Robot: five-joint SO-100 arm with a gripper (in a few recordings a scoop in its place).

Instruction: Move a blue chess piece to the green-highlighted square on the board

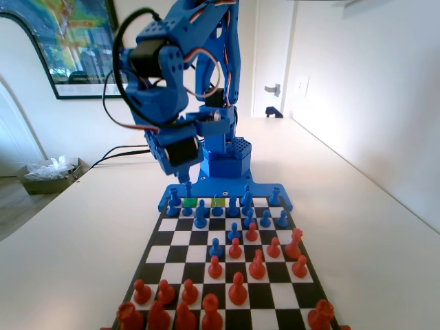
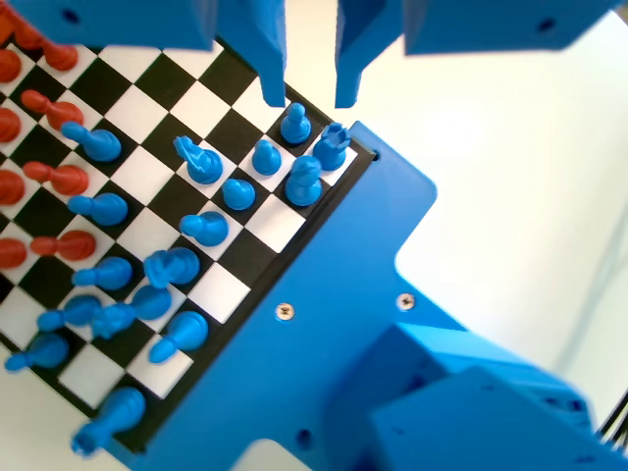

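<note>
The board [image 1: 221, 256] lies in front of the blue arm, blue pieces at its far end and red ones near the camera. The green-highlighted square [image 1: 190, 203] is in the far row, left of middle. A taller blue chess piece [image 1: 200, 216] stands at its far edge; I cannot pick this piece out for certain in the wrist view. My gripper [image 1: 185, 187] [image 2: 311, 98] hangs open above the board's far left corner with nothing between its jaws. In the wrist view a blue pawn [image 2: 294, 123] and a blue rook [image 2: 331, 145] stand just below the jaw tips.
A paler yellow-green square [image 1: 218, 202] lies two squares right of the green one. Blue pawns crowd the two far rows, and red pieces [image 1: 237, 289] fill the near half. The arm's blue base plate [image 2: 324, 294] borders the board's far edge.
</note>
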